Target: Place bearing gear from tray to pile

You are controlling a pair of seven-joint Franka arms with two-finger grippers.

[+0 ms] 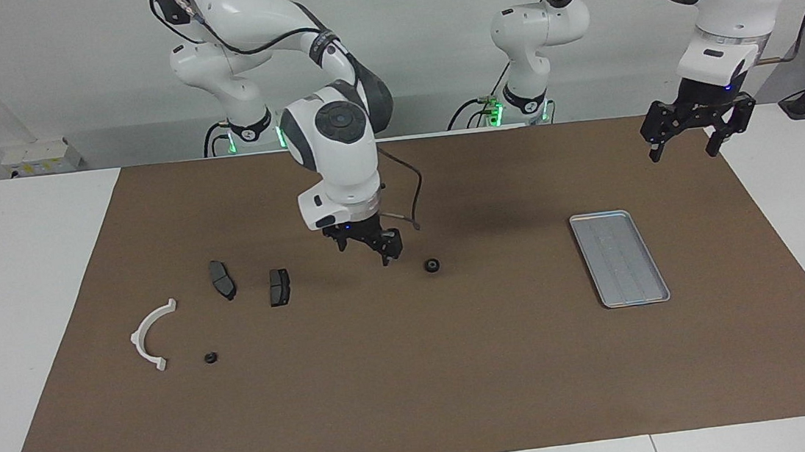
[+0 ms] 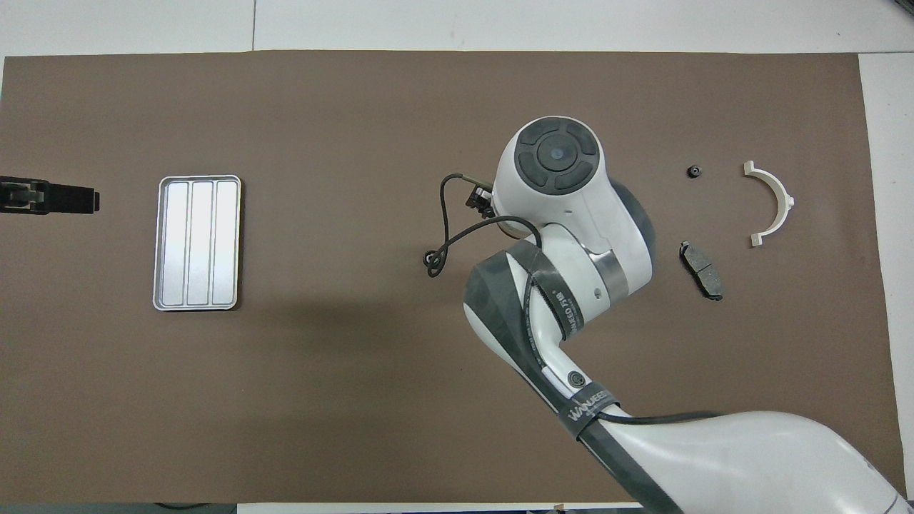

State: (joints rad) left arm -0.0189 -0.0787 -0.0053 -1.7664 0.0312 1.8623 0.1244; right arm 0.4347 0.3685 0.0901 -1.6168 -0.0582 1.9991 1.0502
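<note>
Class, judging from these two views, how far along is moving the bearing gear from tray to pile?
Done: the tray is empty and the bearing gear lies mid-mat. In hand: nothing; the open right gripper hovers beside it, while the open left gripper waits. Left: carrying it to the brake pads and white bracket.

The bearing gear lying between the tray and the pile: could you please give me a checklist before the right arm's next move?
1. Bearing gear lies on the mat, off the tray: ok.
2. Right gripper has its jaws open: ok.
3. Right gripper centred over the gear: not ok, it hangs beside it, on the pile's side.
4. Left gripper raised, away from the gear: ok.
5. Brake pads of the pile uncovered: ok.
</note>
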